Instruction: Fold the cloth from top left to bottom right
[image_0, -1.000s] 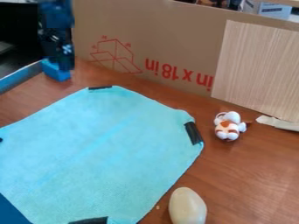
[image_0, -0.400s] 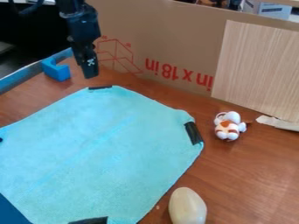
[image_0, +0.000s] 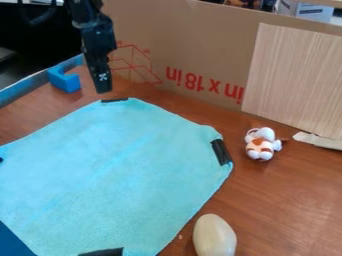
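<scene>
The cloth (image_0: 113, 175) lies before the cardboard (image_0: 207, 45), left of 1 toy (image_0: 261, 145).

The black arm enters at the upper left of the frame. Its gripper (image_0: 103, 91) hangs down, tilted slightly.

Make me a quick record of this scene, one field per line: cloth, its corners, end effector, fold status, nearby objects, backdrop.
Cloth: light blue cloth, spread out on the brown table
Corners: black patches at the top, right and bottom
End effector: black end effector, just up and left of the cloth's top patch
Fold status: not folded over
Nearby objects: white-and-orange toy to the right; beige egg-shaped object at lower right; blue block at upper left
Backdrop: cardboard with red print; wood-grain panel
</scene>
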